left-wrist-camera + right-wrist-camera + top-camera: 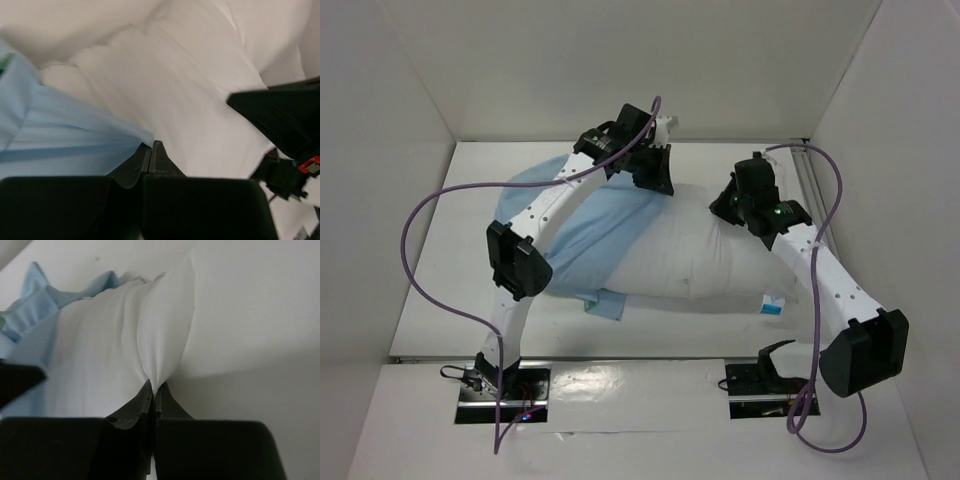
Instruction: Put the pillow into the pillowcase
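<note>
From the top external view, the pillowcase [585, 225] lies light-blue side up under the left arm. The left end of the pillow [720, 265] is inside it, while the rest of the pillow bulges out bare toward the right arm. A small blue-and-white label [772, 306] sits on the pillow's corner nearest the right arm's base. The left gripper [657, 182] sits down on the far edge of the bundle where blue cloth meets white, and the right gripper [728, 207] presses on the bare pillow's far edge just beside it. In the left wrist view, the left gripper [152, 147] has its jaws pressed together. The pillowcase [60, 135] spreads to their left, and its hem runs right into the fingertips, nipped there. The uncovered pillow [175, 85] fills the space ahead, and the dark right arm [285, 115] is off to the right. In the right wrist view, the right gripper [154, 390] is clamped on a raised fold of the pillow [165, 340], which stands up straight ahead of the tips. The mouth of the pillowcase [30, 310] is bunched around the pillow, further ahead and to the left.
</note>
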